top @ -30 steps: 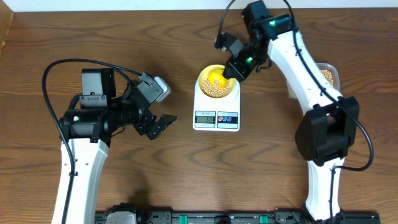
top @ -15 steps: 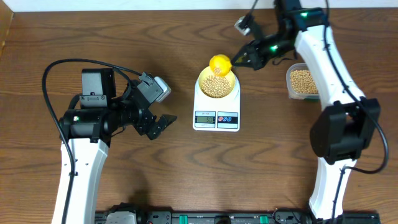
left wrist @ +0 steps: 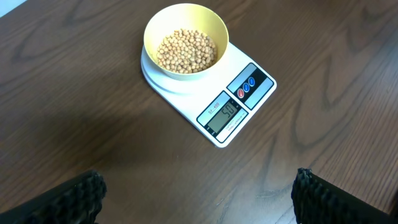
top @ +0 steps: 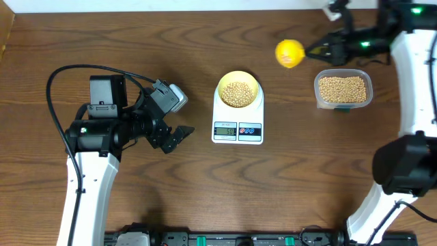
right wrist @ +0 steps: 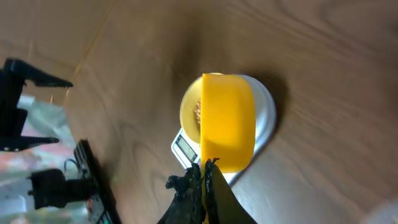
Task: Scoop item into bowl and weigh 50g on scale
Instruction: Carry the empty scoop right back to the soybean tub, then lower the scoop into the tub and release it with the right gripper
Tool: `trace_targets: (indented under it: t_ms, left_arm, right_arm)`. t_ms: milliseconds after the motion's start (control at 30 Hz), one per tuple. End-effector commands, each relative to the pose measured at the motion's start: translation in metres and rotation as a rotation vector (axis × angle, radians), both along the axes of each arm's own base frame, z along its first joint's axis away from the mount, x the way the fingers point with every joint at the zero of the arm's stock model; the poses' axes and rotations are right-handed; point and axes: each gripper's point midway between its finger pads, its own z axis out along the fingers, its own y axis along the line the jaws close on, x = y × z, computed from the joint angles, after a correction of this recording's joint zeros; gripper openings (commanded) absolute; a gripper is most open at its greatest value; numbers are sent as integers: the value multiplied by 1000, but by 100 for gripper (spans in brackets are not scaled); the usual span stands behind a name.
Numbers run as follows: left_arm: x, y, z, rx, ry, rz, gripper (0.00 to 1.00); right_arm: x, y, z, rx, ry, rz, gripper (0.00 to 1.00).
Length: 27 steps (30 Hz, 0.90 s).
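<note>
The bowl (top: 238,75) of beans (top: 237,94) sits on the scale (top: 237,133) at mid-table; the right gripper (top: 315,51) is clamped tight on the handle of a yellow scoop (top: 289,52), holding it between the bowl and the tub (top: 317,90). The left gripper (top: 174,137) rests left of the scale, jaws spread wide and holding nothing.

Bowl (top: 238,74) of beans (top: 237,94) on the scale (top: 237,120)
A yellow scoop (top: 289,53) was held by the closed right fingers (top: 314,50) near the clear tub (top: 318,89) of beans; the left fingers (top: 183,131) were spread over the desk (top: 136,41), apart from the scale.
</note>
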Motion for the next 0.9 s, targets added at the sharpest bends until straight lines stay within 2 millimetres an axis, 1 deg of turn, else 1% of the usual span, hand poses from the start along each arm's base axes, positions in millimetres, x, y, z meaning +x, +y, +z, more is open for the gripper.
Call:
trace_targets:
  t_ms: [0, 100, 200, 233, 300, 467, 533, 600, 767, 833, 867]
  left_arm:
    - [1, 0, 2, -1, -14, -11, 98]
    - [1, 0, 2, -1, -14, -11, 98]
    - [1, 0, 2, -1, -14, -11, 98]
    - [1, 0, 2, -1, -14, -11, 98]
    - [1, 0, 2, -1, -14, -11, 98]
    - [1, 0, 2, -1, -14, -11, 98]
    - [1, 0, 2, -1, -14, -11, 97]
    - [1, 0, 2, -1, -14, -11, 98]
    - [1, 0, 2, -1, -14, -11, 98]
    - [1, 0, 2, -1, -14, -11, 97]
    - [1, 0, 2, -1, -14, -11, 98]
  right_arm:
    - [-5, -29, 8, 25, 30, -75, 1]
    - [-7, -61, -1, -24, 76, -152, 1]
    - [-10, -88, -11, -87, 107, -212, 1]
    - [-12, -106, -19, -147, 128, -252, 1]
    - [-15, -118, -26, -202, 147, -274, 1]
    - [-21, -150, -50, -454, 191, -312, 1]
    - [-22, -157, -55, -531, 194, -316, 1]
    - [-19, -159, -58, -577, 185, -312, 1]
    - [-8, -152, -60, -659, 142, -302, 2]
    - [-7, -149, -62, -705, 136, -292, 1]
    - [-7, -147, -63, -757, 133, -278, 2]
